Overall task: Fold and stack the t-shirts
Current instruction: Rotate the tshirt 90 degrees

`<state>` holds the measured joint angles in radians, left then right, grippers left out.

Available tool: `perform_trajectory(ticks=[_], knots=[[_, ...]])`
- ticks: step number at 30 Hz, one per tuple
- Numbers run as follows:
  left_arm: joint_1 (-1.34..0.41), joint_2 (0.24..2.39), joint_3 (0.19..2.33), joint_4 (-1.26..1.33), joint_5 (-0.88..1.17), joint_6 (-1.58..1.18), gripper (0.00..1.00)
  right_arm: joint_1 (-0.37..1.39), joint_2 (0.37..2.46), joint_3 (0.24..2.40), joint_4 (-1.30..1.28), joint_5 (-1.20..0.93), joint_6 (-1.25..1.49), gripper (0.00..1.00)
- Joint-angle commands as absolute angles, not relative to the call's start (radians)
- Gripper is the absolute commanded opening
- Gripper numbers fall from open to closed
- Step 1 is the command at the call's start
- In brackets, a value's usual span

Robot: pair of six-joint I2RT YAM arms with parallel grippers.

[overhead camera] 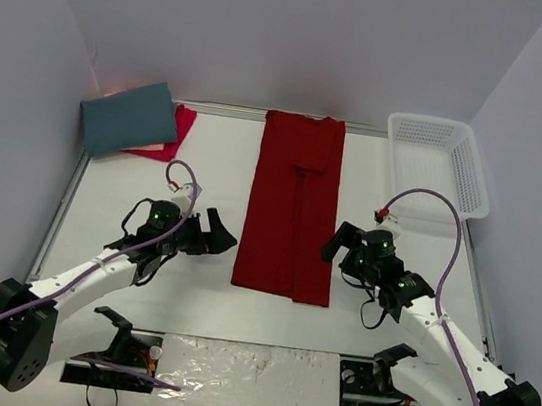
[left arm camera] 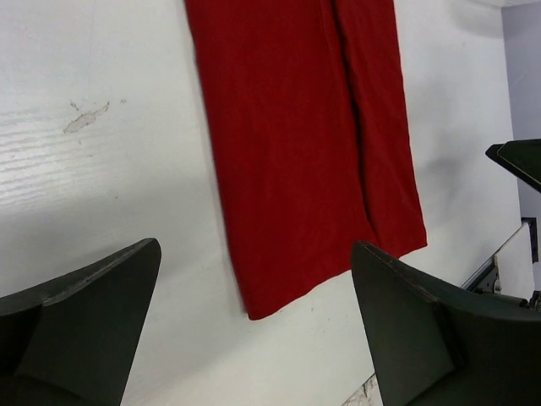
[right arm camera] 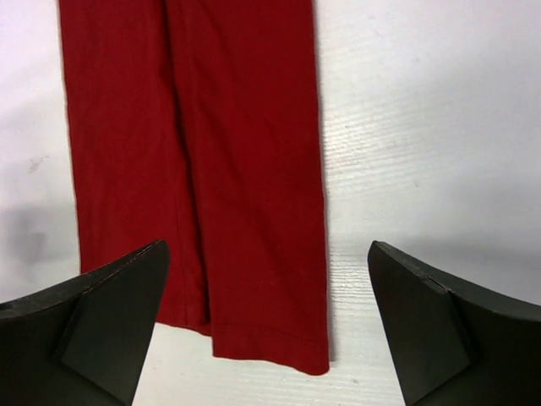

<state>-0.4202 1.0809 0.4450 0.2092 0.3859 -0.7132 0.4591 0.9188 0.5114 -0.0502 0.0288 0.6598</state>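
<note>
The deep red t-shirt (overhead camera: 293, 202) lies flat mid-table, folded lengthwise into a long strip, collar at the far end. It also shows in the left wrist view (left arm camera: 304, 144) and the right wrist view (right arm camera: 203, 169). The slate-teal t-shirt (overhead camera: 128, 117) lies folded at the far left on top of the pinkish-red t-shirt (overhead camera: 175, 131). My left gripper (overhead camera: 218, 233) is open and empty, just left of the strip's near end (left arm camera: 254, 330). My right gripper (overhead camera: 341, 243) is open and empty, just right of that near end (right arm camera: 266, 338).
A white mesh basket (overhead camera: 438, 164) stands at the far right corner. Grey walls close in the table on three sides. A small scuff mark (left arm camera: 84, 118) is on the white tabletop left of the red shirt.
</note>
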Motion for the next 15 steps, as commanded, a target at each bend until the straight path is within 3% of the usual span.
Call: perform_trajectory(ticks=[1,8,9,15], knots=[[-0.446,1.098,0.488,0.143,0.359,-0.707,0.94,0.463,0.939,0.474,-0.063,0.077,0.709,1.0],[-0.482,1.193,0.482,0.15,0.396,-0.709,1.0,0.479,1.019,0.448,-0.054,0.081,0.727,0.99],[-0.486,1.204,0.479,0.155,0.391,-0.707,0.95,0.483,1.019,0.445,-0.054,0.081,0.732,0.99],[-0.528,1.272,0.488,0.135,0.383,-0.696,0.88,0.502,1.023,0.419,-0.054,0.077,0.761,0.99]])
